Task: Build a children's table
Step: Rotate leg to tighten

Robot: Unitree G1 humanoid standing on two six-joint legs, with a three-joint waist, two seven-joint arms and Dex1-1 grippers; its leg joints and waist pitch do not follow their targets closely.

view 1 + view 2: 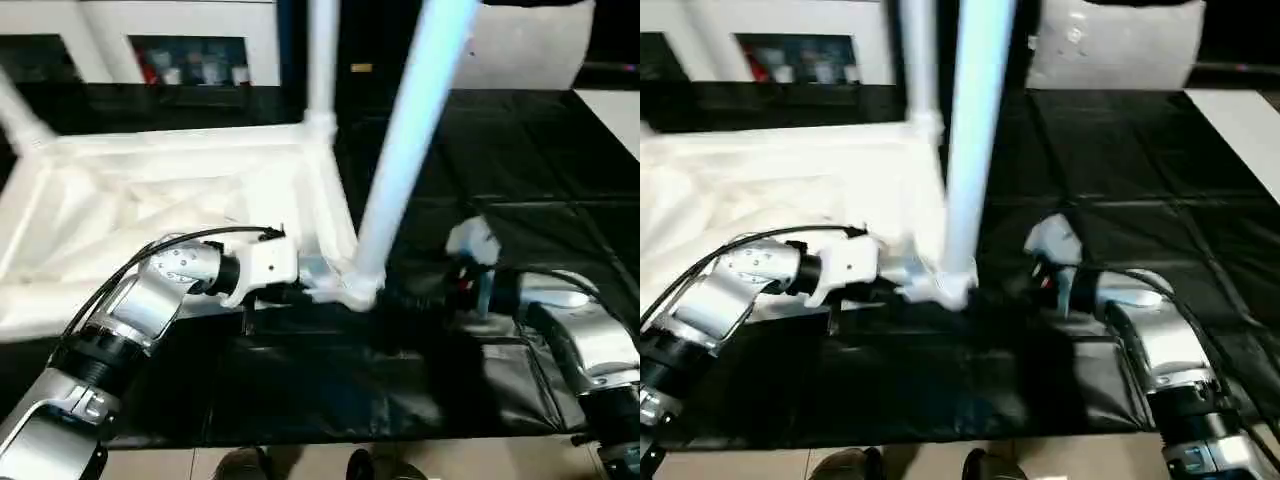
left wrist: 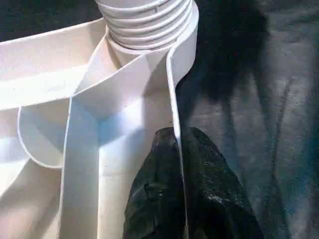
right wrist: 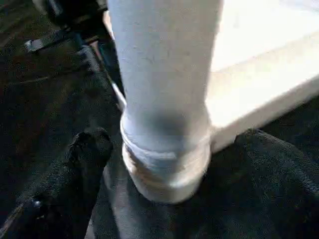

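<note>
The left jaws [image 2: 177, 199] are clenched on the thin side wall of the children's table top [image 1: 120, 200], one black finger inside the rim and the other outside it, just short of the round corner socket [image 2: 187, 40]. A threaded collar [image 2: 144, 15] sits in that socket.

The right jaws [image 3: 164, 164] stand wide and released, one finger [image 3: 79, 159] on each side of the base of the near leg [image 1: 410, 140] without closing on it. That long white tube rises at a tilt from the corner socket, between the two jaws.

The top lies upside down, ribbed underside up, stretching away from the left jaws. A second leg [image 1: 322, 60] stands upright at the far corner beyond the jaws, and a third [image 1: 18, 120] slants out at the far left corner.

Everything rests on a desk covered in creased black sheeting [image 1: 520, 180]. Beyond it stands a white cabinet [image 1: 180, 30] with glass doors; the things inside are blurred, and no writing can be read. Pale floor [image 1: 480, 462] runs along the desk's near edge, where two dark shoe tips [image 1: 300, 465] show.
</note>
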